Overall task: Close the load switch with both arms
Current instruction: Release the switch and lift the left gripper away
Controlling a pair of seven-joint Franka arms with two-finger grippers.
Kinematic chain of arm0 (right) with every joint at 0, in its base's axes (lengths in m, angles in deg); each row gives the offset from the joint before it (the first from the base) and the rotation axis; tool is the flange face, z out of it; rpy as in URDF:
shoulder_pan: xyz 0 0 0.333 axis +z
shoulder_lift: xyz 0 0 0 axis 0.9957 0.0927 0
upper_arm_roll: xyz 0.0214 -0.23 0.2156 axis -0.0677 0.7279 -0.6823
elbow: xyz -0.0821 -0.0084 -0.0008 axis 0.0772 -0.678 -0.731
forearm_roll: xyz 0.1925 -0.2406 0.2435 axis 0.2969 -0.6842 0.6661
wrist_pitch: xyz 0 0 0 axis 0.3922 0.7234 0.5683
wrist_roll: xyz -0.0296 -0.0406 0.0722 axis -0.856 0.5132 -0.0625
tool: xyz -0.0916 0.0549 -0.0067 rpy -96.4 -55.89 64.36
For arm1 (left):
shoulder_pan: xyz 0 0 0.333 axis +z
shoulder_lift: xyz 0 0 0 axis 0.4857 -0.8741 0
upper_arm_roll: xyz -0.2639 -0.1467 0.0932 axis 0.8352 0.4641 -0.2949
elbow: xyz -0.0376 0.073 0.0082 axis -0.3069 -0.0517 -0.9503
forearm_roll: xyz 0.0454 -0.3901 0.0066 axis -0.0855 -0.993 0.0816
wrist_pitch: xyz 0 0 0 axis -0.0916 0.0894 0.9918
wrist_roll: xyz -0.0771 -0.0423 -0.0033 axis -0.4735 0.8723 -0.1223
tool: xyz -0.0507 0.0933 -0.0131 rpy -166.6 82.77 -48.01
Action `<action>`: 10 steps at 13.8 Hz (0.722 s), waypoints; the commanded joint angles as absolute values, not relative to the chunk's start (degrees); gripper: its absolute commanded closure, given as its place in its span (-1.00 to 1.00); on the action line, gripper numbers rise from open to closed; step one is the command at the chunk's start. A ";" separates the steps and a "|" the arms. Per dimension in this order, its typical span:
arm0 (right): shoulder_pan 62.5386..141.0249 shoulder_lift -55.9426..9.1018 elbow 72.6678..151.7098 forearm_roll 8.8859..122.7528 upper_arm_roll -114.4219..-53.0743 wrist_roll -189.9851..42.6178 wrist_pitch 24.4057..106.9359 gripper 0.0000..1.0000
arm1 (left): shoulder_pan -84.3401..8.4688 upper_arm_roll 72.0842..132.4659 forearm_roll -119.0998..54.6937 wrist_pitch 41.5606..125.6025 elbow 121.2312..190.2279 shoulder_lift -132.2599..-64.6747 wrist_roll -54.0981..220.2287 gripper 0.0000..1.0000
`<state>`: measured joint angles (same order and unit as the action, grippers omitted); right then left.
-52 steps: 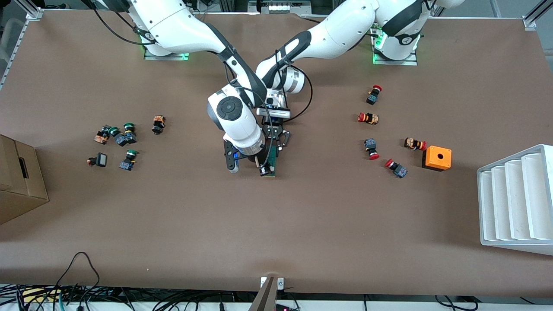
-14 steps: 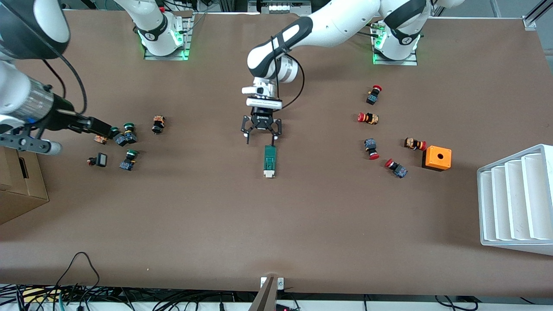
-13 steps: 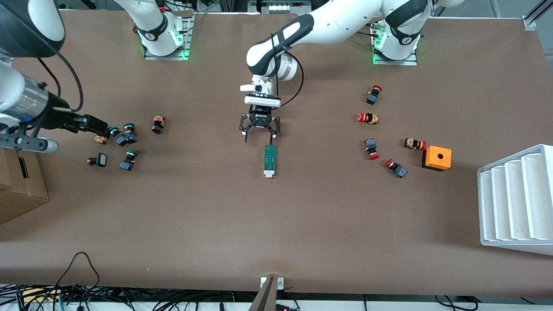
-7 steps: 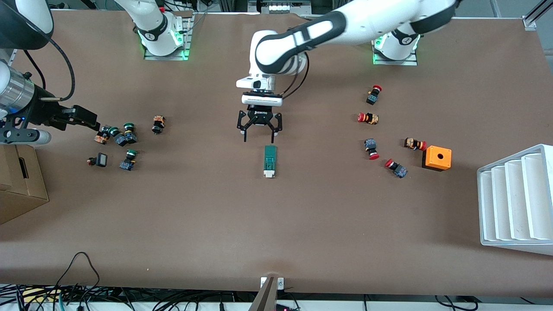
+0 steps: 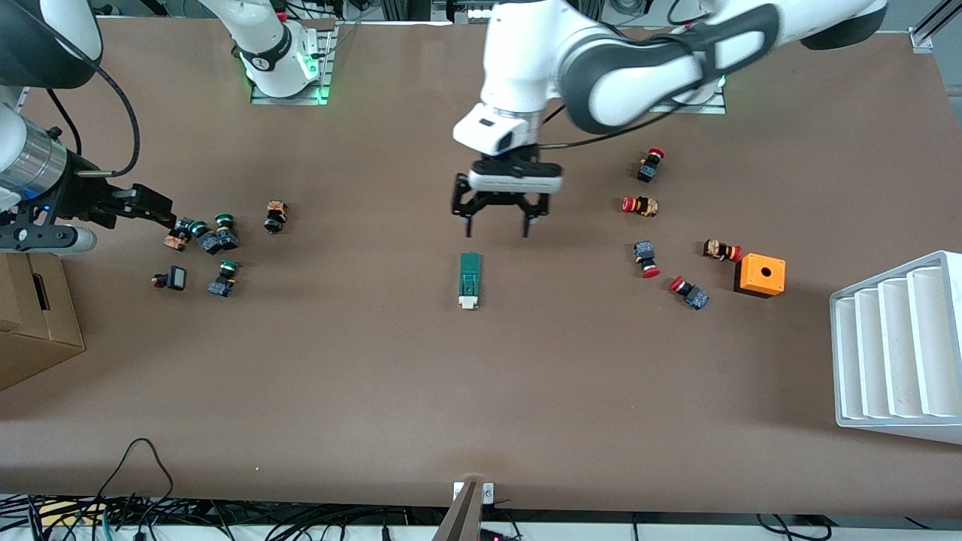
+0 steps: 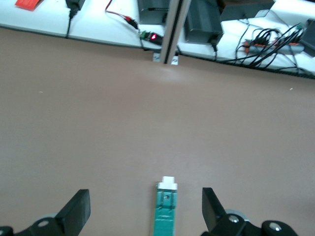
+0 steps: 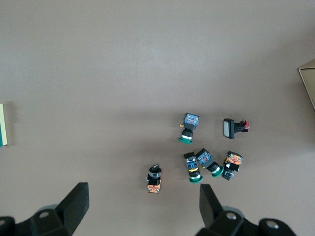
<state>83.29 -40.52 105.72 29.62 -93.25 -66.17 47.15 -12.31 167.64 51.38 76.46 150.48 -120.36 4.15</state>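
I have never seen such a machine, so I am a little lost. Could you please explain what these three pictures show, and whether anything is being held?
These are two white robot arms at a brown table. One picture looks down from a high camera; the other two come from cameras on the arms' wrists.

The left gripper hangs open over the table, beside the load switch, a small green block with a white end. The right gripper is open above a cluster of green buttons. Red buttons and an orange box lie toward the left arm's end. Nothing is held.
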 commanded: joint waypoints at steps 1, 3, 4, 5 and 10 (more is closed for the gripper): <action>83.19 -40.20 104.66 28.45 -93.86 -66.46 46.29 -0.99 | -12.63 169.90 44.22 68.66 144.02 -120.22 15.03 -1.00; 83.28 -40.20 104.66 28.45 -93.86 -66.37 46.38 -0.99 | -12.54 169.91 38.09 65.66 139.89 -120.22 18.92 -1.00; 83.36 -40.20 104.66 28.45 -93.86 -66.37 46.38 -0.98 | -12.54 169.30 33.61 64.69 136.65 -120.22 21.55 -1.00; 83.37 -40.20 104.66 28.45 -93.86 -66.37 46.38 -0.99 | -12.80 167.81 29.13 63.20 132.52 -119.52 26.45 -1.00; 83.37 -40.20 104.66 28.36 -93.86 -66.28 46.38 -0.99 | -17.52 141.85 3.39 58.99 126.08 -106.01 46.40 -1.00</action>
